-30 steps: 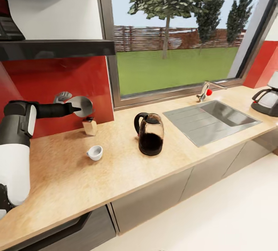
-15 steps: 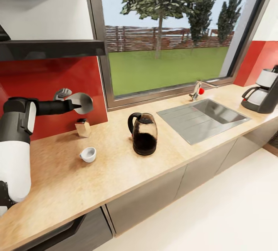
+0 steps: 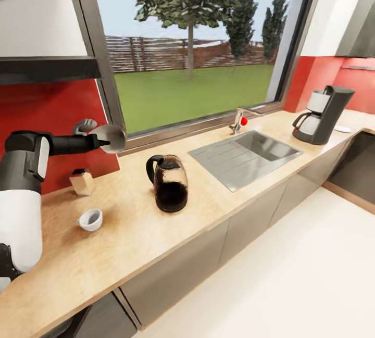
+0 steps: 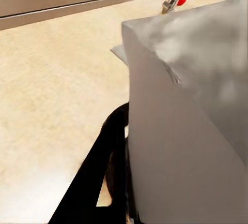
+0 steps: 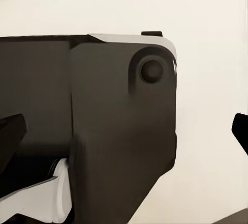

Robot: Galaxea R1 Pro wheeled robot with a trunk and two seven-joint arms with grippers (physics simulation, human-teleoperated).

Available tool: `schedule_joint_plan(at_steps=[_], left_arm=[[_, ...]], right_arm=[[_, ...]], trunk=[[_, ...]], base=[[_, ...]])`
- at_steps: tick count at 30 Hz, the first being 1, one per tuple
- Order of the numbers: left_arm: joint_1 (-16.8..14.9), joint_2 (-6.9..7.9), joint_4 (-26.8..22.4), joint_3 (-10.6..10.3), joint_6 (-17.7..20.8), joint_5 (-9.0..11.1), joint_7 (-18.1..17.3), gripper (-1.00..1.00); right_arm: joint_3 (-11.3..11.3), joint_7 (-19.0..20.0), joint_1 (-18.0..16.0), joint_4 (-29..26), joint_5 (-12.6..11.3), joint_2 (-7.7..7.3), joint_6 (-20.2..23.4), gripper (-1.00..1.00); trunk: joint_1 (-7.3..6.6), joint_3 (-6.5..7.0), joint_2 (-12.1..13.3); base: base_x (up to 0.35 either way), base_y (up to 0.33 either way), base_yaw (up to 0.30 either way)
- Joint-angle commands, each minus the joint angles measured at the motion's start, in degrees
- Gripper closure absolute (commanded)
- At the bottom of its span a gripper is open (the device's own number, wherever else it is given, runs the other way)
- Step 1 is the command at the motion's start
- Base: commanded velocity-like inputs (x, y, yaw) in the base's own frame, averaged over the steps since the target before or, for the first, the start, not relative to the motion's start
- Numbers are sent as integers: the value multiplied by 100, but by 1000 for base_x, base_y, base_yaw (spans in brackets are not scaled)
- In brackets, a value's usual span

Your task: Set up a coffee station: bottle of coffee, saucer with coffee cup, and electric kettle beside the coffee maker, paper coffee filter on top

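**Paper coffee filter in my left pincer, held above the countertop**

My left pincer (image 3: pixel 102 141) is clamped on the paper coffee filter, holding it in the air above the back edge of the kitchen countertop (image 3: pixel 130 228), in front of the red backsplash (image 3: pixel 52 114). In the left wrist view the paper coffee filter looms pale grey right against one black finger (image 4: pixel 101 175). The kitchen shelf (image 3: pixel 47 69) hangs on the wall above, at the countertop's left end.

Below the paper coffee filter, near the back edge, stands a small tan block with a dark top (image 3: pixel 82 182); I cannot tell what it is. The coffee cup (image 3: pixel 90 219) sits upright just in front of it, about midway between the back and front edges, with nothing under it but the worktop. Further right the electric kettle (image 3: pixel 168 183) stands alone with dark liquid inside, its handle turned to the left, between the cup and the sink (image 3: pixel 245 154). The tap (image 3: pixel 240 118) rises at the sink's back edge, under the window (image 3: pixel 192 51).

The coffee maker (image 3: pixel 324 114) stands well apart from all of these, at the right end where the countertop turns its corner. A small flat white thing (image 3: pixel 342 128) lies just beside it, too small to make out.

My right pincer (image 5: pixel 124 131) hangs near my own dark body, its fingertips (image 5: pixel 11 133) spread wide with nothing between them.
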Motion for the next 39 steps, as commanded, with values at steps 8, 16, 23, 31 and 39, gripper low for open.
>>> schedule_joint_plan(at_steps=[8,16,23,31,39], left_arm=[[-7,-3,-5,-101,23,-67,-74,100],[-7,4,-7,-187,25,-67,-77,100],[-7,6,-5,-189,30,-67,-77,100],[-7,6,-5,-186,34,-67,-77,100],[-7,6,-5,-186,34,-67,-77,100]], right_arm=[[0,-3,-6,9,-7,9,-20,-100],[0,-3,-6,11,-7,10,-20,-100],[8,-3,-6,17,-7,10,-20,-100],[5,-3,-6,18,-7,10,-20,-100],[0,-3,-6,26,-7,10,-20,-100]], trunk=[[5,12,-11],[5,34,-11],[5,53,-11],[5,75,-11],[5,95,-11]], base=[[224,-174,-285],[237,-186,-286],[108,-258,-286],[171,-252,-286],[234,-206,-286]])
